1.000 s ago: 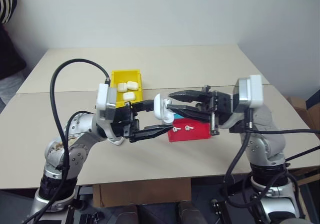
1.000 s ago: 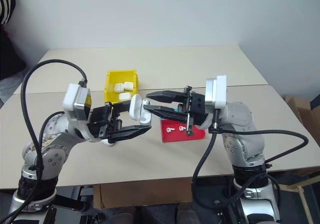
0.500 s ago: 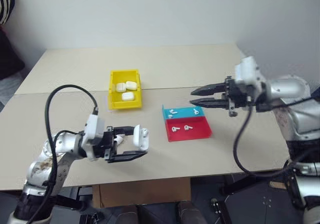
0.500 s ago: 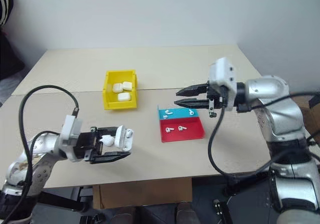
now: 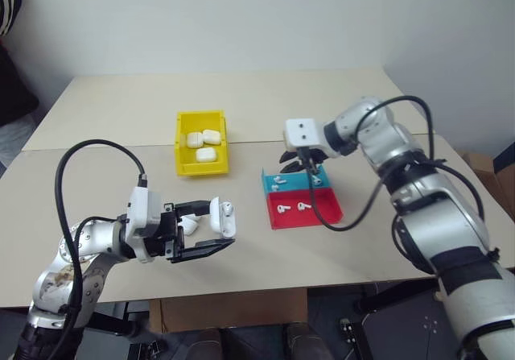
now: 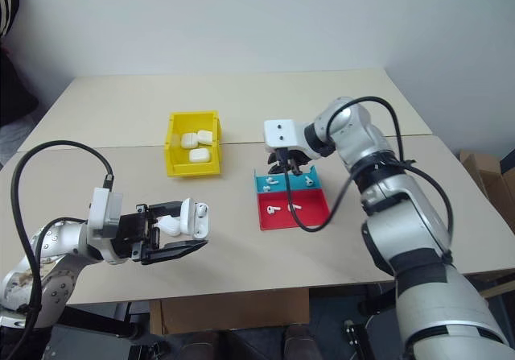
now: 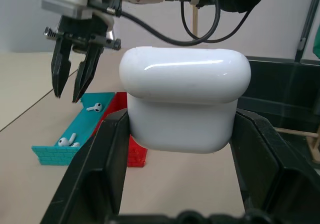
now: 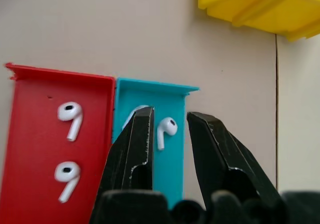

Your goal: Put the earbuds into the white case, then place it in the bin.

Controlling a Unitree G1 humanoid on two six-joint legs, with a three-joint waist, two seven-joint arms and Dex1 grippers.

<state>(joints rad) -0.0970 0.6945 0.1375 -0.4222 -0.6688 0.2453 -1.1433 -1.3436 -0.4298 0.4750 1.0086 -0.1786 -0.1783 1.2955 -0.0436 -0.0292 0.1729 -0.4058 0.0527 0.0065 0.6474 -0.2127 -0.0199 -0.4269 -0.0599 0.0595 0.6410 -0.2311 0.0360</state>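
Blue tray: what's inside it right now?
In the blue tray, one earbud shows between the right gripper's open fingers; a second is partly covered by a finger. The tray's near end is hidden behind the gripper.

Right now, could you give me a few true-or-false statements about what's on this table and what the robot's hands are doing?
1. The left gripper holds a white case. True.
2. The yellow bin is empty. False: three white cases lie inside it.
3. The right gripper hangs over the blue tray. True; its fingers are apart above an earbud there.
4. The red tray holds two earbuds. True.
5. The right gripper already carries an earbud. False: nothing is pinched between its fingers.
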